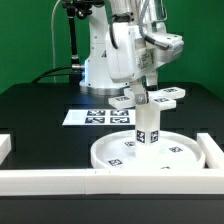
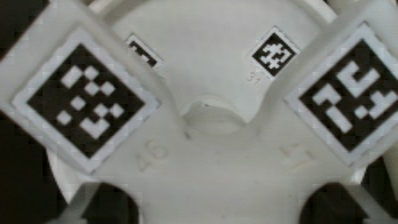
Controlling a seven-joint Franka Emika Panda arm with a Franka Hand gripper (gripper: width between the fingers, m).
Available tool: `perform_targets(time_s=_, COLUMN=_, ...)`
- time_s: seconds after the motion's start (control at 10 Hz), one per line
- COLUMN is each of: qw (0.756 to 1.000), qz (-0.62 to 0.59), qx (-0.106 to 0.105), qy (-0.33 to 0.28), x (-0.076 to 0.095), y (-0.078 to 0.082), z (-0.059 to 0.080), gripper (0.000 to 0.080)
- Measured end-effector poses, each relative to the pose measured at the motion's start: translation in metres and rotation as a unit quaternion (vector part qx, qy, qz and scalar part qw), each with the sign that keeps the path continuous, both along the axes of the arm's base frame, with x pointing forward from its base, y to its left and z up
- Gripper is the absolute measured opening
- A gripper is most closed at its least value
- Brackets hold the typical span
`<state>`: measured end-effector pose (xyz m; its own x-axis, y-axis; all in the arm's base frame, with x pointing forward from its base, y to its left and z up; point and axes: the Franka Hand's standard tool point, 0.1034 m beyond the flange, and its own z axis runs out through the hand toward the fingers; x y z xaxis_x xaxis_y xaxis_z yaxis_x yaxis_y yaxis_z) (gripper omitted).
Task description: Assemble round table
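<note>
The large round disc lies flat on the table. The short leg stands upright on its middle. The four-lobed cross base sits on top of the leg. My gripper is directly above the base, holding it. In the wrist view the base fills the picture, with tags on its lobes. My gripper has its jaws closed on the base's near part. Only the dark fingertips show, and they hold the base.
White border rails run along the front and the exterior view's right. The marker board lies behind the disc toward the exterior view's left. The arm's base stands at the back.
</note>
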<state>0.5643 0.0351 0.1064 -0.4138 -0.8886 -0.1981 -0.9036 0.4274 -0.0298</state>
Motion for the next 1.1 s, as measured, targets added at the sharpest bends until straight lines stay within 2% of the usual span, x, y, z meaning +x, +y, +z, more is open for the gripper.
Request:
perform_targets(time_s=0.1, qw=1.0, qz=0.016, qx=0.0, qy=-0.001, x=0.001, y=0.0, z=0.002, gripper=0.0591)
perform_targets(time_s=0.2, qw=0.999, qz=0.04, qx=0.004, qy=-0.004, x=0.003, y=0.0, z=0.012, gripper=0.0632)
perform_targets(time_s=0.4, qw=0.998, qz=0.055, qx=0.015, qy=-0.007, x=0.006, y=0.005, z=0.029, gripper=0.0645)
perform_targets(time_s=0.8, qw=0.995, qz=0.095, qx=0.009, qy=-0.013, x=0.005, y=0.005, z=0.026, gripper=0.0649)
perform_targets(time_s=1.0, qw=0.964, qz=0.263, qx=-0.014, qy=-0.024, x=0.005, y=0.007, z=0.027, gripper=0.0649)
perform_targets(time_s=1.1, qw=0.929, qz=0.367, qx=-0.031, qy=-0.028, x=0.006, y=0.009, z=0.03, gripper=0.0649)
